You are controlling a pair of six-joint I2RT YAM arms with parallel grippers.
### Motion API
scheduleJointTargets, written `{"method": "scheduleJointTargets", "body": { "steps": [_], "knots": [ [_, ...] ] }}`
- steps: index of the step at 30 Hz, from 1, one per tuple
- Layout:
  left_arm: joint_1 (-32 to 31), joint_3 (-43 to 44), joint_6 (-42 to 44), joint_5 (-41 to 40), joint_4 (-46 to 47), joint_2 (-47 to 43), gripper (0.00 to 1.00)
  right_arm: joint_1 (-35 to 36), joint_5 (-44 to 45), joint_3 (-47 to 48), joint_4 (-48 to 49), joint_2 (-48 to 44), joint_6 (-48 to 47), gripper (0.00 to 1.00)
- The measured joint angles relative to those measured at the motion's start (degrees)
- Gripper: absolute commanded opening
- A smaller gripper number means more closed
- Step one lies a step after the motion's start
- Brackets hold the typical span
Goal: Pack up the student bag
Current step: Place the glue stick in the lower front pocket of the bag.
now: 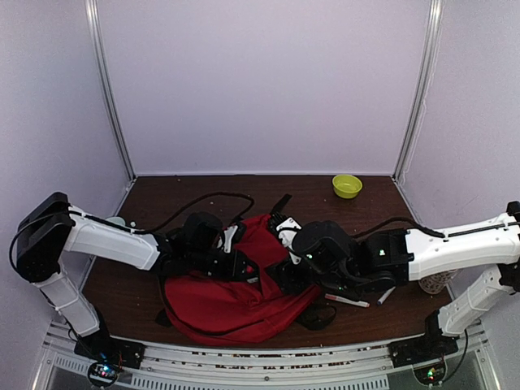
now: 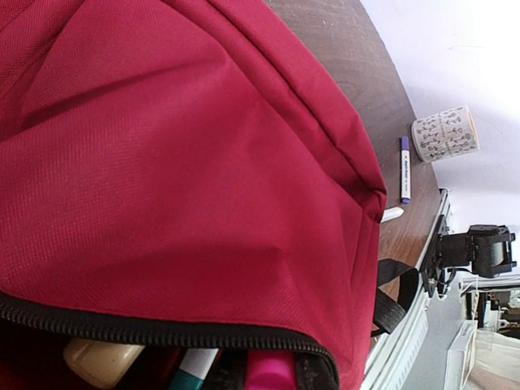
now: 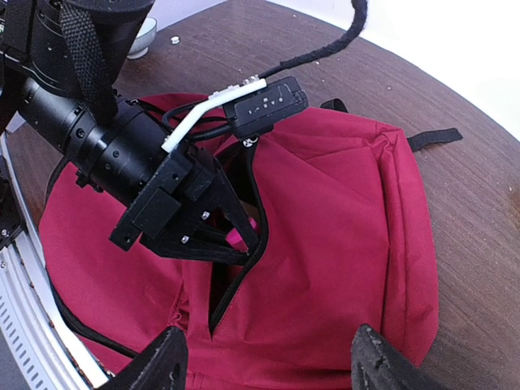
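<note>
The left gripper (image 3: 244,241) is holding a small pink object at the open zipper of the student bag (image 1: 215,305), its jaws nearly closed. The bag is lying on the table (image 1: 162,195) between both arms. The right gripper (image 3: 268,367) is hovering just above its red fabric, jaws wide apart, holding nothing.
</note>
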Motion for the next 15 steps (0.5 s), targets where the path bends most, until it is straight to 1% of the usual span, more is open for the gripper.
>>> {"method": "scheduleJointTargets", "body": {
  "steps": [4, 10, 12, 15],
  "knots": [
    [0.00, 1.05, 1.33, -0.85, -1.60, 0.33, 0.34, -0.07, 0.35, -0.26, 0.00, -0.46, -0.02, 0.70],
    [0.07, 1.42, 3.54, -3.82, -5.73, 0.55, 0.56, -0.24, 0.42, -0.28, 0.00, -0.48, -0.09, 0.70],
    [0.07, 1.77, 4.35, -4.79, -6.91, 0.46, 0.60, -0.35, 0.42, -0.28, 0.00, -0.48, -0.11, 0.70],
    [0.07, 1.88, 5.35, -6.36, -8.50, -0.15, 0.60, -0.37, 0.44, -0.28, 0.00, -0.48, -0.11, 0.70]
  ]
}}
